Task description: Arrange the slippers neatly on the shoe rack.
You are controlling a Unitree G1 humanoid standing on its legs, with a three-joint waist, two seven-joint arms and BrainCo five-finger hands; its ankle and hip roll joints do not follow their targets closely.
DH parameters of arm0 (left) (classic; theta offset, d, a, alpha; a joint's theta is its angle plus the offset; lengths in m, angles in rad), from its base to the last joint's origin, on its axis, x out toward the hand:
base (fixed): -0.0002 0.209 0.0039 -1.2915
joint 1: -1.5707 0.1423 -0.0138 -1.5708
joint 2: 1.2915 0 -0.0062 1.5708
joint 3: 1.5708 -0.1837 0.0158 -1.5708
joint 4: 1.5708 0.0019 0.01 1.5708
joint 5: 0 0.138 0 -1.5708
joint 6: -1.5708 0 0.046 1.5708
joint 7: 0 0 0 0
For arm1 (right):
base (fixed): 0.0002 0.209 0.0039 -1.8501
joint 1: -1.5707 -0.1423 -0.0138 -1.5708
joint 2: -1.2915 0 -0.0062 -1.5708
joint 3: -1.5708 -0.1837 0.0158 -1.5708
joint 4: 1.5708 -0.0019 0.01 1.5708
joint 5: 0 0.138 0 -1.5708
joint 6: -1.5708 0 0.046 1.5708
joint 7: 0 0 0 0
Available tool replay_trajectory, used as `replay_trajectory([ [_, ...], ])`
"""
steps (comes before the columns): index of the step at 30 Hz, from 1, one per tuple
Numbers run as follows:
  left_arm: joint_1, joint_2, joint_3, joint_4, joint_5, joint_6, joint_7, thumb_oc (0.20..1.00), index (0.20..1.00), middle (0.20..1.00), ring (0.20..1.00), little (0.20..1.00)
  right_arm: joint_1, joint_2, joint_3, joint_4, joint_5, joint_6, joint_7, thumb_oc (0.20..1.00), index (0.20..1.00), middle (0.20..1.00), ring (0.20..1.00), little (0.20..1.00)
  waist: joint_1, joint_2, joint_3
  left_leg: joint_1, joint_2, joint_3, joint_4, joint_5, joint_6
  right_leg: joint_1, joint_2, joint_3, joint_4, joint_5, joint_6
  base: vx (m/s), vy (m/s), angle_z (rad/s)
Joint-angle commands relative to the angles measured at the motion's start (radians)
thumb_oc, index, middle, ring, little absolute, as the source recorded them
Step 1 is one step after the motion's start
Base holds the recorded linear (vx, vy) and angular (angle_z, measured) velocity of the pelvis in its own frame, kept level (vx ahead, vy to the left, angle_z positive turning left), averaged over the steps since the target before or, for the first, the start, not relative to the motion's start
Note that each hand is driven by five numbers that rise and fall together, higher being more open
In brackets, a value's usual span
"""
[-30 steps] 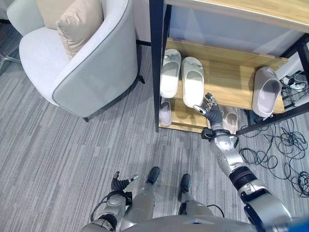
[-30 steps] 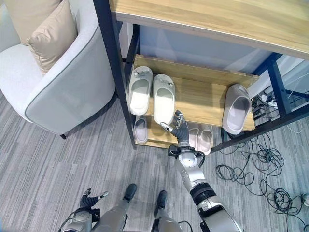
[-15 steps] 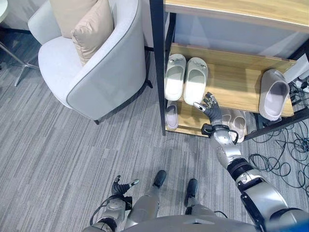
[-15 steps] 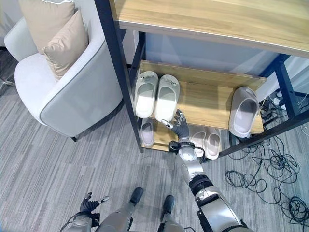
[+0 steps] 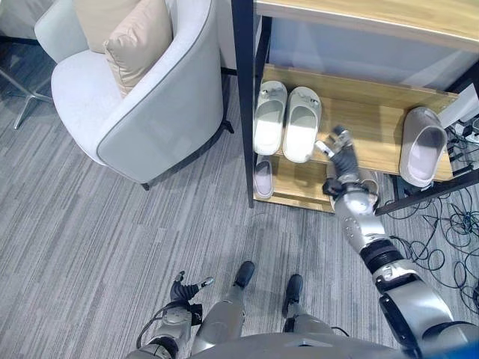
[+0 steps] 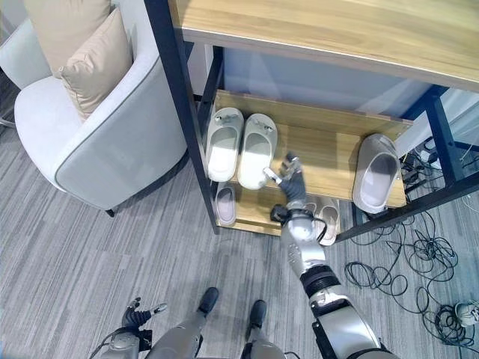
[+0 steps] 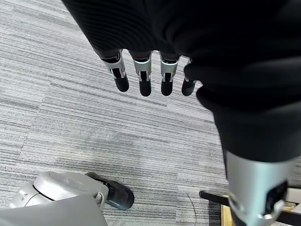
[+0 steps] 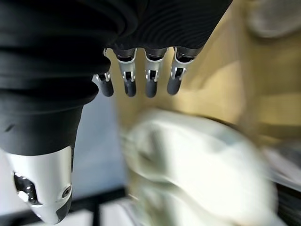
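A pair of white slippers (image 5: 268, 116) (image 5: 301, 123) lies side by side at the left end of the shoe rack's middle shelf (image 5: 374, 127). A grey slipper (image 5: 421, 146) rests at that shelf's right end, jutting over the front edge. On the bottom shelf lie a small pale slipper (image 5: 263, 176) and a pale pair (image 6: 323, 213). My right hand (image 5: 340, 153) is raised over the middle shelf just right of the white pair, fingers (image 8: 136, 80) straight, holding nothing. A white slipper (image 8: 197, 155) shows past those fingers. My left hand (image 5: 183, 288) hangs open low over the carpet.
A grey armchair (image 5: 150, 112) with beige cushions (image 5: 135, 41) stands left of the rack, close to its black front post (image 5: 243, 97). The rack's top shelf (image 5: 374, 15) overhangs the middle one. Loose cables (image 5: 449, 224) lie on the carpet at the right.
My right hand has moved only a little by the middle shelf, slightly up and to the right. The slippers have stayed in place.
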Motion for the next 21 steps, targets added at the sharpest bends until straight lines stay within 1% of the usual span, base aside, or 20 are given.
replay_trajectory([
  [1,-0.021,-0.015,0.002,0.09,0.026,0.005,-0.01,1.0,1.0,1.0,1.0,1.0,-0.055,-0.034,-0.011,-0.051,-0.004,-0.073,-0.037,1.0,1.0,1.0,1.0,1.0,-0.003,0.006,-0.004,0.034,0.018,-0.013,-0.03,-0.092,0.0,0.084,-0.036,-0.027,0.01,-0.092,0.065,0.0,0.0,0.0],
  [5,-0.012,-0.016,0.009,0.097,0.02,0.009,-0.013,1.0,1.0,1.0,1.0,1.0,-0.076,-0.087,-0.019,-0.063,-0.046,-0.048,-0.076,1.0,1.0,1.0,1.0,1.0,-0.016,0.01,-0.006,0.041,0.025,-0.002,-0.03,-0.093,0.001,0.083,-0.032,-0.013,0.01,-0.091,0.064,0.01,-0.027,-0.08],
  [17,-0.002,-0.01,0.0,0.1,-0.024,0.007,-0.02,1.0,1.0,1.0,1.0,1.0,-0.223,-0.219,0.006,0.06,-0.085,0.012,-0.144,1.0,1.0,1.0,1.0,1.0,-0.036,0.027,0.001,0.036,0.036,0.024,-0.03,-0.086,-0.005,0.064,-0.02,0.021,0.01,-0.088,0.061,0.01,-0.035,-0.09],
  [21,-0.001,-0.009,-0.01,0.096,-0.043,0.003,-0.019,1.0,1.0,1.0,1.0,1.0,-0.289,-0.267,0.031,0.122,-0.135,0.057,-0.186,1.0,1.0,1.0,1.0,1.0,-0.044,0.034,0.006,0.032,0.037,0.032,-0.03,-0.085,-0.007,0.058,-0.02,0.029,0.01,-0.087,0.061,0.01,-0.02,-0.04],
])
